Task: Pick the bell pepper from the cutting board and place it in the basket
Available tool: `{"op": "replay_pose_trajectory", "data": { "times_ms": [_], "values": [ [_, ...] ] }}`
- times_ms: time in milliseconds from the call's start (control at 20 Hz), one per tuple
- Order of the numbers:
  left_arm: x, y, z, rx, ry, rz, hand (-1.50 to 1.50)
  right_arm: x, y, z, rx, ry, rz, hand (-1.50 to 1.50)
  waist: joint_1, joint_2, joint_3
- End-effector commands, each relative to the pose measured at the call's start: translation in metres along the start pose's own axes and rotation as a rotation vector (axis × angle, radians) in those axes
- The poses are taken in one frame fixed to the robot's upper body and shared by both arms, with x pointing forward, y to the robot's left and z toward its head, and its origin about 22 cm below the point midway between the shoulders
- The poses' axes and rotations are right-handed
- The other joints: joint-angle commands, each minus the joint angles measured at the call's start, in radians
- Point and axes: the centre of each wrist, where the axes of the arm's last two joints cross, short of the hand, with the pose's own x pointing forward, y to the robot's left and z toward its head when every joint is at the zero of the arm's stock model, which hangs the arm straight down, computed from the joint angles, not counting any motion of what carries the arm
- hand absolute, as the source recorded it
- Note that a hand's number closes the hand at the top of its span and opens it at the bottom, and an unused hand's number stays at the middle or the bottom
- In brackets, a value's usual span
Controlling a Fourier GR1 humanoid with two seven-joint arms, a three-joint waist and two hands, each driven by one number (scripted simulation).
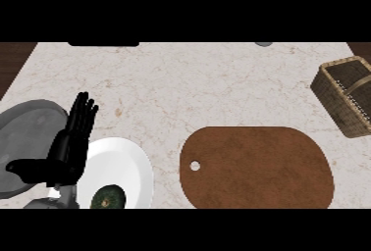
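Left of the cutting board (257,166): left hand (71,139) rests straight-fingered, holding nothing | right hand unseen | no bell pepper shows on the board; a dark green round item (108,197), identity unclear, lies on the white plate (130,162) left of the board | basket (348,95) up-right of the board | advice: confirm the target before reaching.

No readable text, labels, brands, numbers or signs anywhere in the head view.
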Motion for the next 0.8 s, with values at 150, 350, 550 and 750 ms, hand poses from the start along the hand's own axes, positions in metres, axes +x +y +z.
{"op": "replay_pose_trajectory", "data": {
  "times_ms": [150,350,550,750],
  "values": [
    [0.001,-0.008,0.001,-0.007,0.001,-0.017,0.00,-0.040,0.009,-0.027,0.056,0.018,0.069,1.50,0.003,0.001,0.000],
    [-0.004,-0.011,-0.003,-0.003,0.003,-0.009,0.00,-0.059,0.047,-0.031,0.072,0.011,0.118,1.50,0.001,0.001,0.000],
    [-0.005,-0.006,0.005,-0.004,0.001,-0.012,0.00,-0.072,0.043,-0.047,0.085,0.023,0.081,1.50,0.001,0.000,0.000],
    [-0.014,-0.007,0.012,-0.010,0.003,0.009,0.00,-0.100,0.031,-0.047,0.067,0.029,0.046,1.50,0.000,0.000,0.000]
  ]
}}
